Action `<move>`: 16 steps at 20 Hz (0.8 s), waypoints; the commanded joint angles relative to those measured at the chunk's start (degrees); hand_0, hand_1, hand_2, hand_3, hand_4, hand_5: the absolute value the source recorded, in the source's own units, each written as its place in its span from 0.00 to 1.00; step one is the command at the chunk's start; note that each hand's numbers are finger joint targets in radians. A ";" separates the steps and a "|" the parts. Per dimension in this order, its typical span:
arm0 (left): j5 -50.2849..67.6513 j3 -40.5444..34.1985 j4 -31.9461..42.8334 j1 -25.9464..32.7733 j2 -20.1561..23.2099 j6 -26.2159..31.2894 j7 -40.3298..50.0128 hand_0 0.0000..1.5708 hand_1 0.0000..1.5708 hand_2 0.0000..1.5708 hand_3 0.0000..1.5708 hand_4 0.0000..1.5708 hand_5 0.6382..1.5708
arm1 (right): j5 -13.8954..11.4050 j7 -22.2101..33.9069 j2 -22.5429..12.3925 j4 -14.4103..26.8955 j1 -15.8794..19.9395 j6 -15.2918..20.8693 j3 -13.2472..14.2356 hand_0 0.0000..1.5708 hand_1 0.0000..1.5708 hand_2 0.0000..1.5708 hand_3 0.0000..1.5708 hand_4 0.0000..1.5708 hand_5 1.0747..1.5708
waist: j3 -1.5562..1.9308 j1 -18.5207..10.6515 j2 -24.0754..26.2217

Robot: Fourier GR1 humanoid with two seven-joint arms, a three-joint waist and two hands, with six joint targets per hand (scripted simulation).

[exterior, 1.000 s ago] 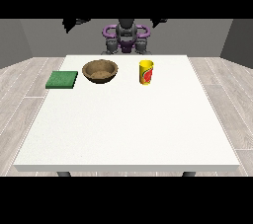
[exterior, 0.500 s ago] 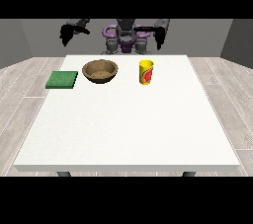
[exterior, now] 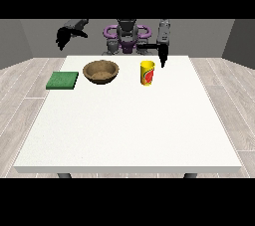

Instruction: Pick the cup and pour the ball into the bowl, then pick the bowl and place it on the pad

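Grey walls and a pale plank floor frame the wide white table [exterior: 127, 120], and the robot [exterior: 126, 36] sits small behind its far edge.

From the front view, three things stand in a row along the far part of the table. At the left lies the flat green pad [exterior: 63, 80], jutting slightly over the table's side edge. Beside it, apart from it, sits the brown wooden bowl [exterior: 101, 71], mouth up. Further right is the yellow cup [exterior: 147, 72], upright, with a red mark on its side; the ball is presumably inside, since none shows on the table. That order suits the job — cup tips left into the bowl, bowl then goes left onto the pad.

The hand at the view's right [exterior: 163, 56] hangs just behind and to the right of the cup, fingers pointing down and holding nothing — placed, I judge, for a reach to the cup. The hand at the view's left [exterior: 64, 36] is raised well clear of the table, beyond the pad, empty; whether its fingers are curled I cannot tell.
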State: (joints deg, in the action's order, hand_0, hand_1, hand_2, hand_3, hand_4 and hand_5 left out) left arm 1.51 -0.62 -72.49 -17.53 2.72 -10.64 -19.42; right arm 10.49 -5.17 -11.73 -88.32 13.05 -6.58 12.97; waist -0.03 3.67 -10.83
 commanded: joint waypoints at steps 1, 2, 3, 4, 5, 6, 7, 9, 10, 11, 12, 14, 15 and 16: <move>0.19 -1.34 8.22 -0.19 -0.57 1.57 -6.28 0.00 0.00 0.00 0.00 0.00 0.89 | 1.69 -0.14 -2.45 3.93 0.90 -1.75 2.62 0.00 0.00 0.00 0.00 0.11 1.00 | 0.02 -0.18 1.84; -0.15 -2.65 11.25 -5.23 -0.94 -0.47 -5.31 0.00 0.00 0.00 0.00 0.00 0.88 | 0.73 2.40 -1.87 2.38 3.86 0.57 1.34 0.00 0.00 0.00 0.00 0.13 1.00 | 0.01 1.02 0.25; 0.28 -3.77 13.64 -6.61 -1.24 -0.95 -7.16 0.00 0.00 0.00 0.00 0.00 0.88 | 1.06 2.24 -1.96 1.61 3.95 -0.57 0.62 0.00 0.00 0.00 0.00 0.13 1.00 | 0.01 2.00 -0.54; 0.24 -1.35 13.22 -1.15 -2.61 -2.07 -11.21 0.00 0.00 0.00 0.00 0.00 0.87 | 2.69 0.37 -3.10 2.22 1.06 -3.19 2.30 0.00 0.00 0.00 0.00 0.13 1.00 | 0.01 2.75 0.19; -0.17 -3.32 16.03 -6.06 -1.69 -1.16 -9.64 0.00 0.00 0.00 0.00 0.00 0.87 | 2.58 -0.32 -4.01 4.11 2.91 -3.82 2.57 0.00 0.00 0.00 0.00 0.12 1.00 | 0.02 2.17 -0.27; 1.29 -5.73 18.73 -7.07 -0.55 -0.57 -10.98 0.00 0.00 0.00 0.00 0.00 0.87 | 2.55 3.01 -4.33 0.84 2.53 -3.41 1.72 0.00 0.00 0.00 0.00 0.09 1.00 | 0.00 3.87 -0.57; 1.11 -5.76 19.40 -8.99 -1.33 -1.51 -11.83 0.00 0.00 0.00 0.00 0.00 0.86 | 3.47 2.02 -4.98 2.64 4.85 -2.83 3.56 0.00 0.00 0.00 0.00 0.08 1.00 | 0.01 3.42 -1.69; 1.71 -6.80 22.20 -7.53 -0.98 -0.78 -14.75 0.00 0.00 0.00 0.00 0.00 0.87 | 5.63 2.21 -6.85 2.57 2.43 -6.58 4.58 0.00 0.00 0.00 0.00 0.03 1.00 | 0.01 4.39 -0.74; 2.30 -8.57 25.51 -6.88 0.18 -0.06 -18.12 0.00 0.00 0.00 0.00 0.00 0.89 | 4.65 5.76 -6.42 -1.60 3.02 -4.17 3.26 0.00 0.00 0.00 0.00 0.06 1.00 | -0.02 5.34 -1.44; 2.12 -9.56 24.22 -9.23 -0.47 -3.31 -19.21 0.38 0.38 0.23 0.00 0.13 0.94 | 7.73 1.79 -9.12 2.03 4.65 -8.54 6.26 0.00 0.00 0.00 0.00 0.00 1.00 | 0.00 6.07 -5.05; -2.57 -6.14 24.12 -7.26 0.87 -5.54 -16.01 0.76 0.76 1.00 0.90 0.48 0.99 | 5.94 4.12 -6.98 2.07 2.98 -5.29 5.04 0.00 0.00 0.00 0.00 0.00 1.00 | 0.02 4.78 -0.48; -6.32 -6.63 26.39 -6.14 0.28 -13.46 -20.74 0.82 0.82 1.00 1.00 0.68 0.99 | 6.47 3.02 -7.93 -0.23 3.61 -7.27 4.56 0.00 0.00 0.00 0.02 0.00 1.00 | 0.00 8.39 -4.54; -5.93 -7.56 28.32 -7.72 1.79 -12.81 -20.17 0.82 0.82 1.00 1.00 0.69 0.99 | 8.83 7.72 -8.76 -1.52 5.91 -6.02 5.67 0.00 0.00 0.00 0.04 0.00 1.00 | -0.02 8.11 -2.98; -6.23 -8.02 28.60 -10.38 0.42 -16.50 -18.19 0.83 0.83 1.00 1.00 0.71 0.98 | 7.79 4.62 -8.33 -0.03 4.75 -6.90 5.42 0.00 0.00 0.00 0.07 0.00 1.00 | 0.01 8.51 -3.80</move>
State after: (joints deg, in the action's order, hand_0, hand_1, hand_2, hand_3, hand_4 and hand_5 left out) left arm -2.10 -7.63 -47.69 -25.44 3.18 -20.33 -37.02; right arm 17.08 -1.08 -19.28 -87.83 17.35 -12.67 17.78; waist -0.02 10.35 -13.87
